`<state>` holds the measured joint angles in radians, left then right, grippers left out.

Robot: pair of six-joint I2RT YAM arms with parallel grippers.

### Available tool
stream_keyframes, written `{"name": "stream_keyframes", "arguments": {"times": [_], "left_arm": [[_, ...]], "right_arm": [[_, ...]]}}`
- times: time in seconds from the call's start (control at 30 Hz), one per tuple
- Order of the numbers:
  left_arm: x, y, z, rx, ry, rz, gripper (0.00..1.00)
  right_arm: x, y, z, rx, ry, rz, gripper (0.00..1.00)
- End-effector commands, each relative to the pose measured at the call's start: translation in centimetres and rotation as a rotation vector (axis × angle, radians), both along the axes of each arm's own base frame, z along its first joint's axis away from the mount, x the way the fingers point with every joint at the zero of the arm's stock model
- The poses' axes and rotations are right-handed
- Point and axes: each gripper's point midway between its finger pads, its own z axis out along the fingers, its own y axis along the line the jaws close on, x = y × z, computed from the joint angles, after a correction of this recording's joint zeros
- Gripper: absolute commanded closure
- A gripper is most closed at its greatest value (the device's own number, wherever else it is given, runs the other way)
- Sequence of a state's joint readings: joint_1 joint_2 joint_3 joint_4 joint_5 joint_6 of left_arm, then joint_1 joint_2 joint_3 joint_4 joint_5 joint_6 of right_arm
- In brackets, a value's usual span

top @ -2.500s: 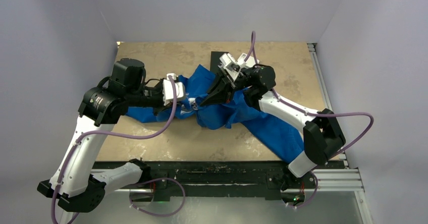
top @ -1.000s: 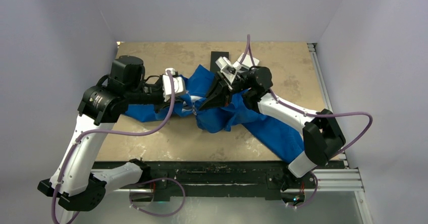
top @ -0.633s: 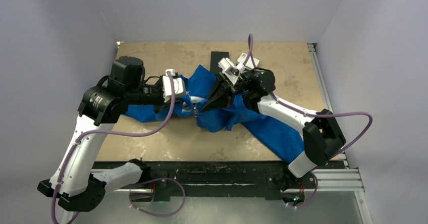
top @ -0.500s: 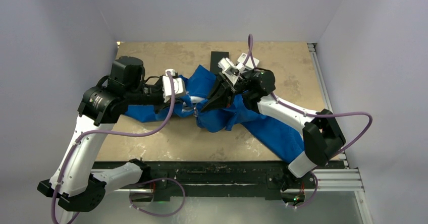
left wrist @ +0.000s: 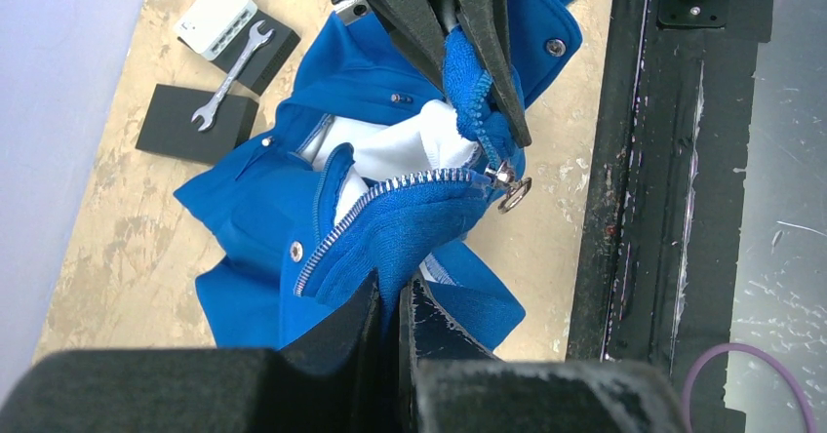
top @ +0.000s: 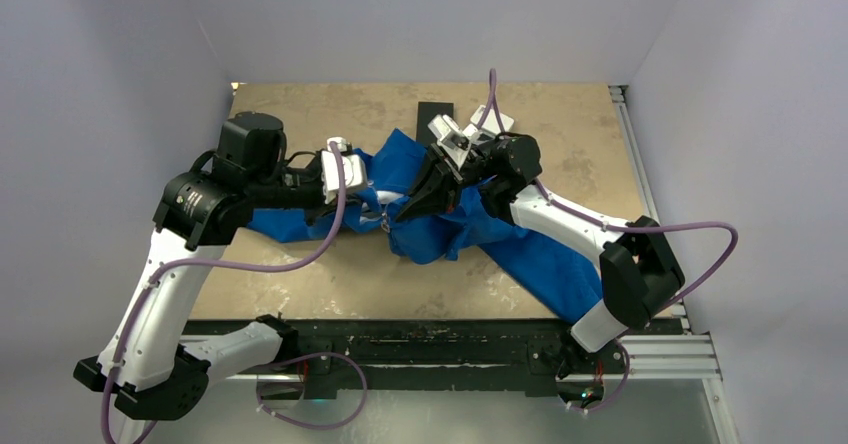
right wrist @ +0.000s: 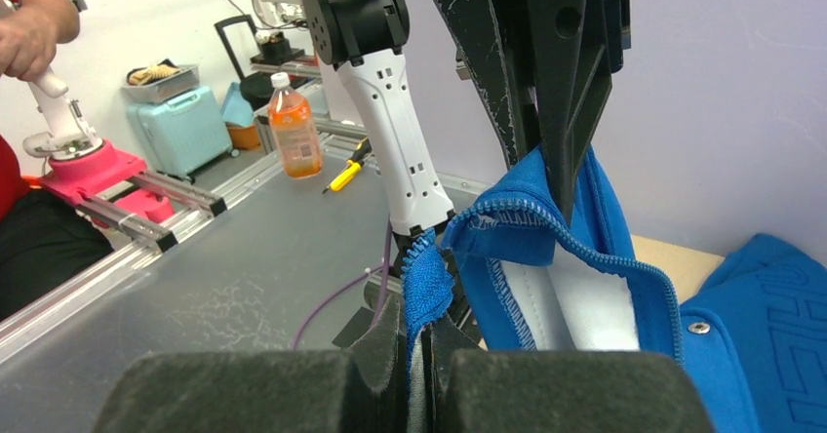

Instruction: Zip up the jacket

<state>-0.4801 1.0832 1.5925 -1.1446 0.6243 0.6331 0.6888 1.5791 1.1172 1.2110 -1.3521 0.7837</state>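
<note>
Mottled tan tabletop (top: 330, 114) bears a crumpled, fleecy blue jacket (top: 540, 254) with silvery-toothed zipper (left wrist: 390, 194).

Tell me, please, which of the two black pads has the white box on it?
The upper pad in the left wrist view: the white box covers its corner. The lower pad bears only an end of the wrench.

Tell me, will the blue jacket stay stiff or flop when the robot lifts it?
Probably floppy: the jacket sags into crumpled folds. Likely light: the left pincer holds part up by one pinched edge. Its zipper curves with the cloth.
</note>
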Motion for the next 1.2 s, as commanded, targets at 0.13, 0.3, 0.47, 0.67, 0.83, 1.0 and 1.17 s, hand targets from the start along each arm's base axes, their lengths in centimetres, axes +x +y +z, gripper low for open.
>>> {"name": "stream_keyframes", "arguments": {"times": [0.13,0.3,0.47,0.67,0.83,1.0,1.17], "left_arm": [[-0.5,0.1,0.8,-0.019,-0.049,-0.026,1.0],[-0.5,0.1,0.7,-0.015,-0.05,-0.027,1.0],[-0.5,0.1,0.7,-0.014,-0.052,-0.028,1.0],[-0.6,0.2,0.8,-0.016,-0.056,-0.026,1.0],[-0.4,0.1,1.3,-0.022,-0.068,-0.024,1.0],[-0.4,-0.1,1.9,-0.031,-0.071,-0.03,1.0],[-0.7,0.0,1.7,-0.029,-0.066,-0.032,1.0]], "right_arm": [[-0.4,-0.2,3.0,0.085,-0.062,-0.018,1.0],[-0.4,0.0,3.0,0.093,-0.058,-0.012,1.0],[-0.3,0.0,3.1,0.098,-0.054,-0.004,1.0],[-0.2,0.1,2.7,0.087,-0.044,-0.003,1.0],[0.0,0.2,2.2,0.071,-0.047,-0.022,1.0],[0.8,0.6,2.2,0.051,-0.051,-0.064,1.0],[0.7,0.5,2.8,0.06,-0.059,-0.07,1.0]]}}
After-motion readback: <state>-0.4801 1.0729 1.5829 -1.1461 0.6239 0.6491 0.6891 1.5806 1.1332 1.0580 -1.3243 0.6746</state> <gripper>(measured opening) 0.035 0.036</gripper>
